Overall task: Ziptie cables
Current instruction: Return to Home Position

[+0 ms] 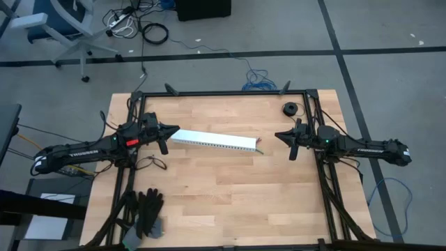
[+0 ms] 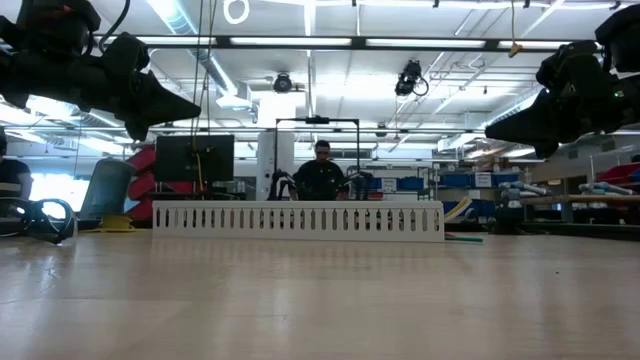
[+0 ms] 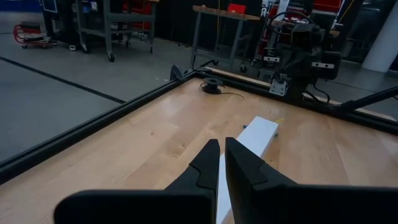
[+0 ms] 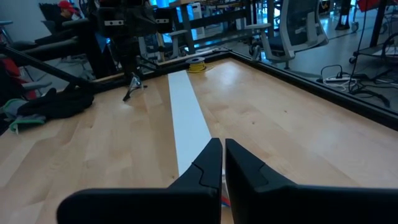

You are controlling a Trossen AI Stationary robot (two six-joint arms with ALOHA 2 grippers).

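Cables [image 2: 462, 237], thin coloured wires, sit almost wholly hidden inside the long white slotted plastic duct [image 1: 212, 141], which lies slantwise in the middle of the wooden desk [image 1: 230, 195]. Only short green and red ends peek from its right end. Far left, by a desk corner, lies a pair of black gloves [image 1: 145, 209]. My left hand [image 1: 173, 130] hangs above the duct's left end, fingers pressed together, holding nothing. My right hand [image 1: 279, 136] hangs near the duct's right end, apart from it, fingers likewise together and empty. Beyond it rests a small black spool [image 1: 289, 108].
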